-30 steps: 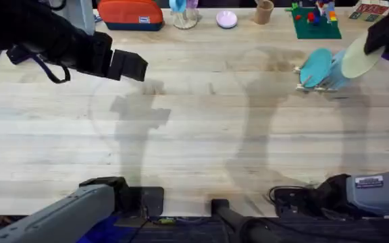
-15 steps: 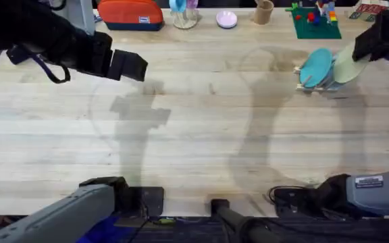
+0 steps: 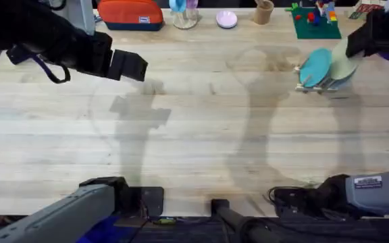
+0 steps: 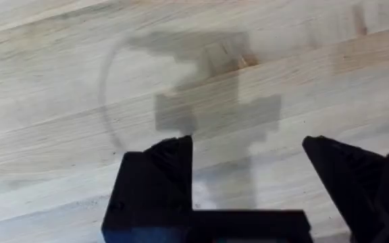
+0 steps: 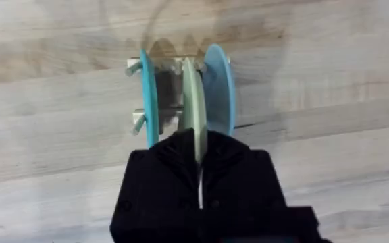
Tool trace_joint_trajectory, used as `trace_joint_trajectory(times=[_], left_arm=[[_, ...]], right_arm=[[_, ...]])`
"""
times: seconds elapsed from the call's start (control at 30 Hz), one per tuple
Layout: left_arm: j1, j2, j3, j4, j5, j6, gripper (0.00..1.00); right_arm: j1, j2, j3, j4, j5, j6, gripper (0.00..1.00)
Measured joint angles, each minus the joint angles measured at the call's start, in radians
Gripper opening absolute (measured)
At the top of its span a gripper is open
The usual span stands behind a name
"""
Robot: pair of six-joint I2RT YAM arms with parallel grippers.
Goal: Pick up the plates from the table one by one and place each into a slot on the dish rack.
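Right wrist: hand (image 5: 198,165) pinching cream plate (image 5: 193,101)

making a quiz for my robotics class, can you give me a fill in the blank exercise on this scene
1. The right gripper is shut on the ______ plate.
2. That plate stands between the teal plate and the ______ plate in the dish rack.
3. The left gripper hangs over bare table with its fingers ______.

Missing words: cream-yellow; light blue; open
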Motion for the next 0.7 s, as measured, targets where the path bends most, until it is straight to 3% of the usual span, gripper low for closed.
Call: trace_joint_trajectory(times=[0.7], left_arm=[[0.000,0.000,0.000,0.000,0.000,0.000,0.994]], right_arm=[[0.001,0.072,-0.002,0.005,0.000,-0.001,0.032]])
